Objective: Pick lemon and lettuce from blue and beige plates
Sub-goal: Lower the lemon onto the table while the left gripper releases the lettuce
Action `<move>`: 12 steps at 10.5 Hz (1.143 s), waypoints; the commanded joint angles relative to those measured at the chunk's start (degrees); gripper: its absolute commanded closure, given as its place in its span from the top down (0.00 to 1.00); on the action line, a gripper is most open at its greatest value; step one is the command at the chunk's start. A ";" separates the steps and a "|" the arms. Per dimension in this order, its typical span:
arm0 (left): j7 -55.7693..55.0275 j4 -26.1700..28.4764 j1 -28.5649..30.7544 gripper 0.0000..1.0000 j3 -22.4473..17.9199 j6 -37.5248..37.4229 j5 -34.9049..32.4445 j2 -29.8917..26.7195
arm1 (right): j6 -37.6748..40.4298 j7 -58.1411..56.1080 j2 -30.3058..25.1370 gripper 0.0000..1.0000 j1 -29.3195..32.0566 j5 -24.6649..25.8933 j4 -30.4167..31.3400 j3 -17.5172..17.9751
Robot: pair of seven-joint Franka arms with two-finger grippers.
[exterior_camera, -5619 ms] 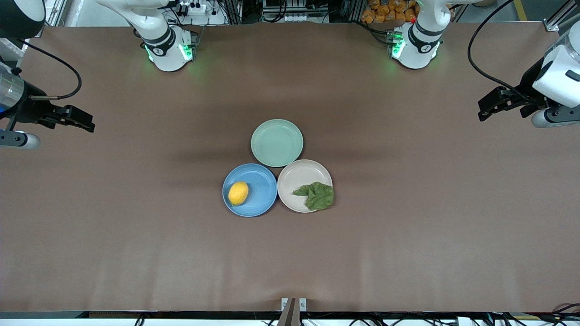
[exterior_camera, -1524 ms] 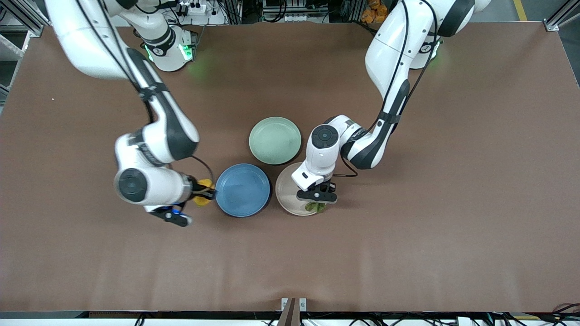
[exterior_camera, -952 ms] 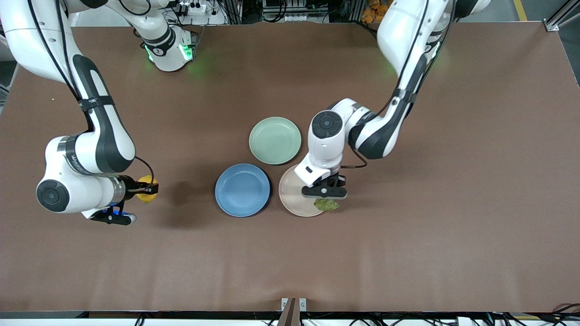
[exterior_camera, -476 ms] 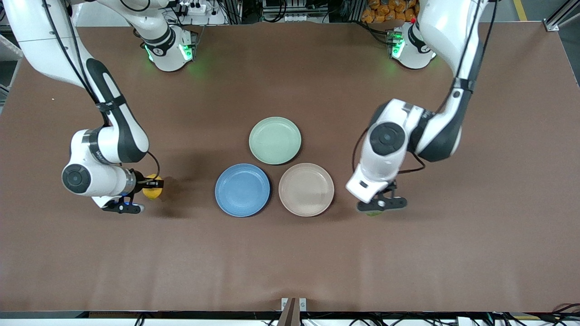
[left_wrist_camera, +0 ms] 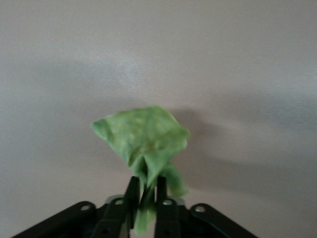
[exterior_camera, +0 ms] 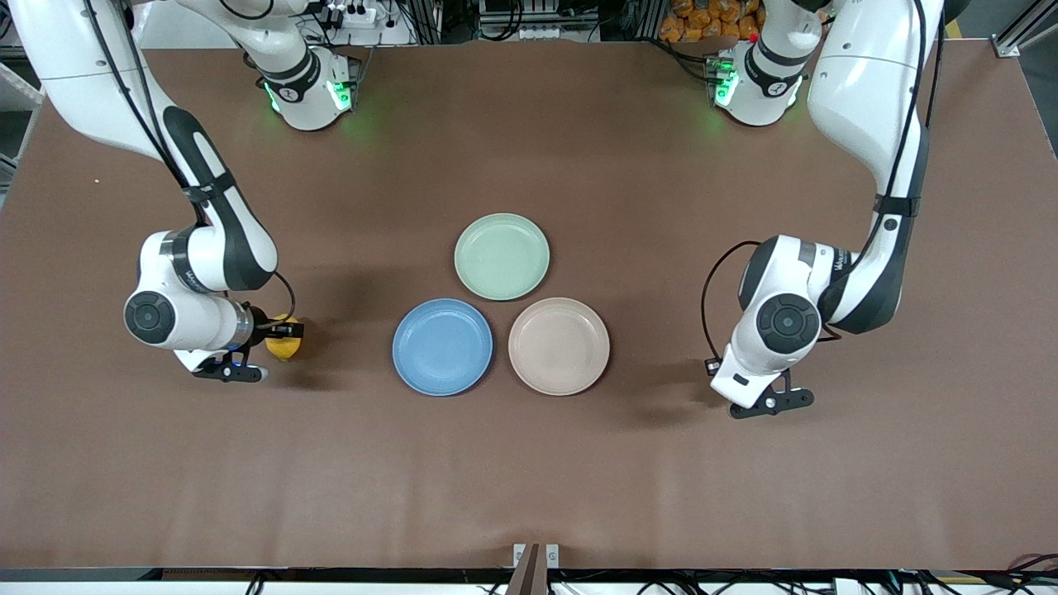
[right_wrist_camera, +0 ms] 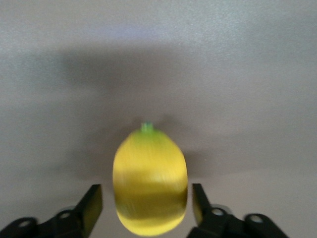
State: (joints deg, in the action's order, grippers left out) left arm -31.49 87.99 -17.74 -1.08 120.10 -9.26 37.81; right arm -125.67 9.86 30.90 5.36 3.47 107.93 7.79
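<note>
The lemon [right_wrist_camera: 150,181] lies between my right gripper's [right_wrist_camera: 146,208] open fingers with a small gap on each side, and seems to rest on the table. In the front view the lemon [exterior_camera: 285,349] and right gripper [exterior_camera: 291,335] are toward the right arm's end, apart from the blue plate [exterior_camera: 442,347]. My left gripper [left_wrist_camera: 146,191] is shut on the lettuce [left_wrist_camera: 141,136], which hangs over bare table. In the front view the left gripper [exterior_camera: 769,405] is toward the left arm's end, apart from the beige plate [exterior_camera: 559,345]; the lettuce is hidden there. All three plates are bare.
A pale mint-green plate [exterior_camera: 502,256] stands next to the blue and beige plates, farther from the front camera. The brown table [exterior_camera: 529,479] is bare around both grippers.
My left arm has carried the lettuce off the beige plate and on toward its own end of the table. My right arm took the lemon off the blue plate and has barely moved in the last half second.
</note>
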 commanded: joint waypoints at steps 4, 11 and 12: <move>7.80 -2.38 0.78 1.00 0.46 -10.64 0.81 -12.46 | 18.30 -0.19 -5.23 1.00 -0.26 0.22 -12.52 0.65; 15.84 -3.61 4.80 1.00 0.29 -27.28 4.67 -33.13 | 30.39 -0.19 -26.04 1.00 -0.79 0.31 -14.85 -0.31; 15.75 -3.70 5.69 1.00 0.20 -27.89 6.34 -33.93 | 31.09 -0.45 -28.06 1.00 -0.79 0.13 -14.85 -0.32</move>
State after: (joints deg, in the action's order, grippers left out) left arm -17.24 82.71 -14.06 -1.05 92.89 -5.73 6.36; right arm -95.00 9.82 6.43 4.88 3.46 91.10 7.98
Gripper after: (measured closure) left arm 0.000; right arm 0.000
